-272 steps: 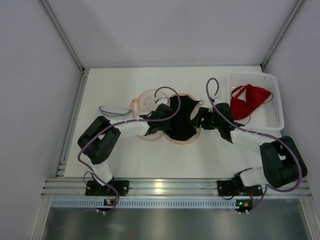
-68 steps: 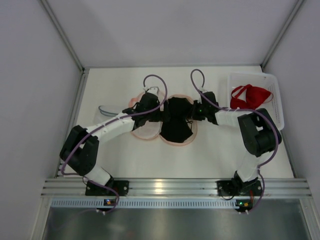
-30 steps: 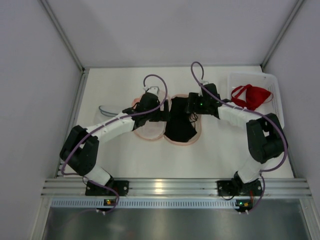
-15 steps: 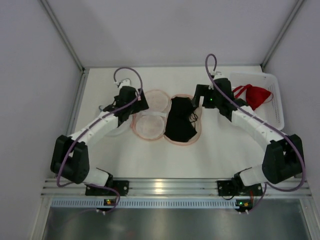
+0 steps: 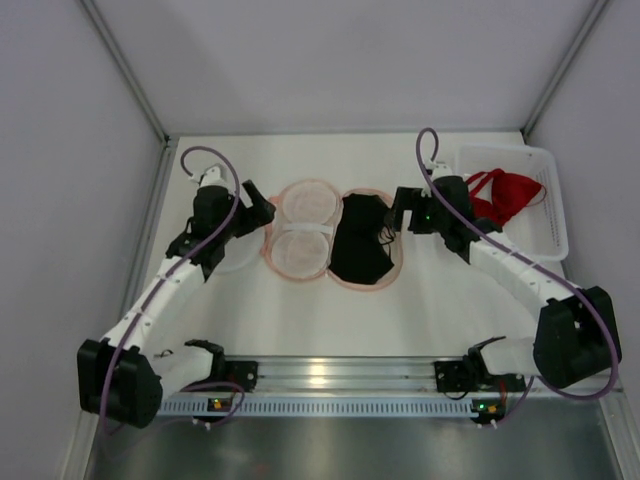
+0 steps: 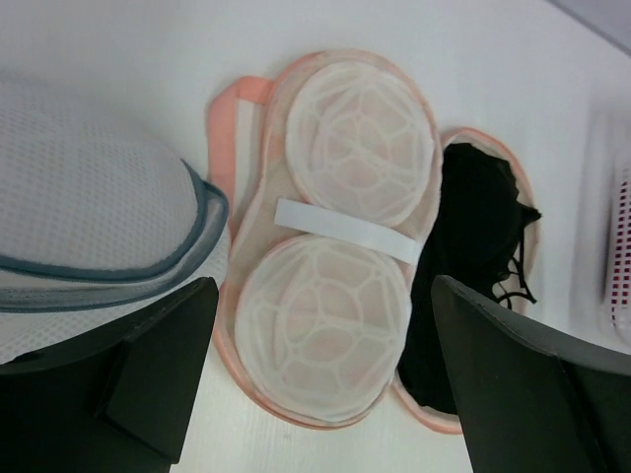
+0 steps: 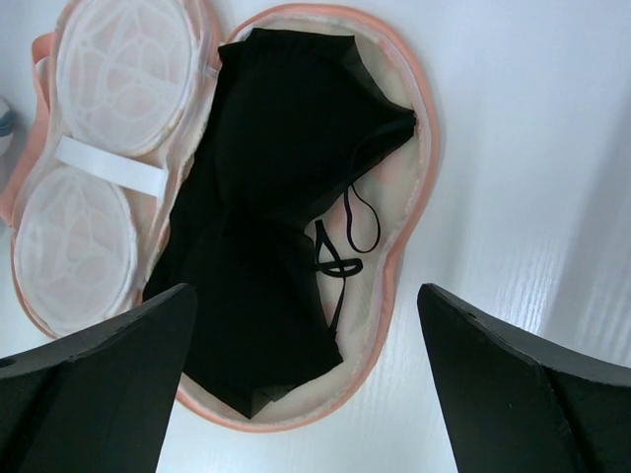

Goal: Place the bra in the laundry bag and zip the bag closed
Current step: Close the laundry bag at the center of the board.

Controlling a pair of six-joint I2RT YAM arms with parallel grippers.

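Observation:
The laundry bag (image 5: 299, 250) lies open like a clamshell at mid table, pink-rimmed. Its left half shows two white mesh domes (image 6: 340, 305). In the right half lies the black bra (image 5: 360, 240), folded, with thin straps trailing toward the rim (image 7: 414, 197). My left gripper (image 5: 260, 211) hovers open just left of the bag, with nothing between its fingers (image 6: 158, 374). Open and empty too, my right gripper (image 5: 399, 211) hangs off the bag's right edge; from its wrist the bra (image 7: 266, 227) and the bag's domes (image 7: 118, 79) are seen past both fingers (image 7: 532, 394).
A white basket (image 5: 551, 226) at the back right holds a red bra (image 5: 505, 197). A white mesh bag with a grey rim (image 6: 89, 217) lies left of the laundry bag, under my left arm. Walls close in the table on three sides.
Both grippers have drawn back from the bag, the left swinging left, the right rising and opening. The bag stays open with the black bra in its right half.

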